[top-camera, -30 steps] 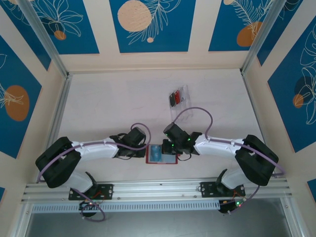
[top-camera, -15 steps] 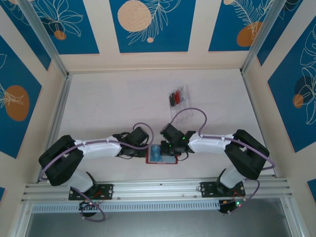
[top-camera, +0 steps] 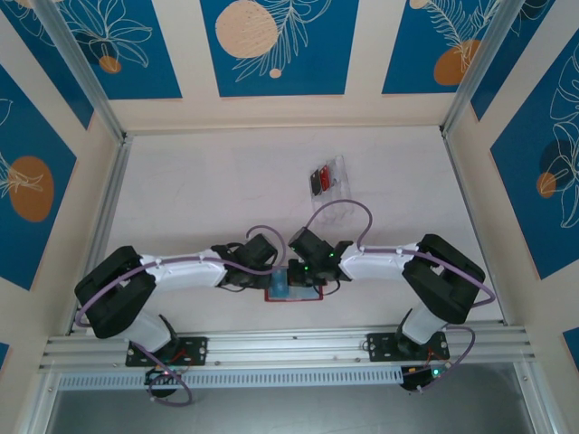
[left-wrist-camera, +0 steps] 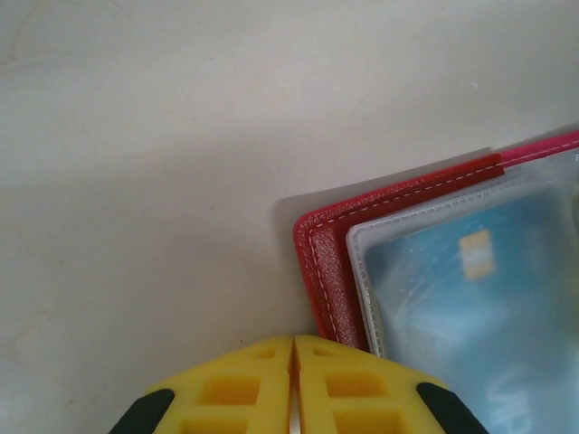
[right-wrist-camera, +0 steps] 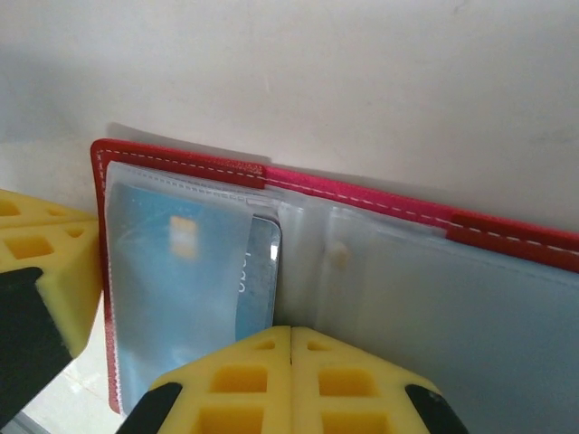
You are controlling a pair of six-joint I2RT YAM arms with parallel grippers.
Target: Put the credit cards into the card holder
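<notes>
- Change, right arm: over the last second the right gripper (top-camera: 312, 275) has slid leftward in the top view, from the wallet's right edge to a spot over its middle. Its elbow has folded in behind it.
- Change, left arm: the left gripper (top-camera: 270, 274) has crept slightly rightward, up to the wallet's left edge.
- Meaning, as a judgement: the first card looks nearly seated. The right fingers seem to be nudging its last strip home while the left ones pin the cover. Two cards are not yet fetched.
- Card holder: small red leather-like wallet with white stitching and greyish clear sleeves (top-camera: 294, 289), lying open and flat on the pale white table (top-camera: 199, 199). It sits low in the centre of the top view, between the two grippers.
- Blue card: flat blue rectangular credit card with a gold chip (right-wrist-camera: 181, 280), inside the left sleeve. In the right wrist view its right strip appears bare of plastic beside the centre fold.
- Other cards: one flat black card (top-camera: 314, 181) and one flat red card (top-camera: 325, 181) in the clear plastic compartment tray (top-camera: 336, 170), above centre, well apart from the wallet.
- Left claw: clenched and empty, its yellow pads (left-wrist-camera: 226, 389) pressed together, tips touching the wallet's red corner.
- Right claw: clenched and empty, tips at the fold, just beside the card's bare strip.
</notes>
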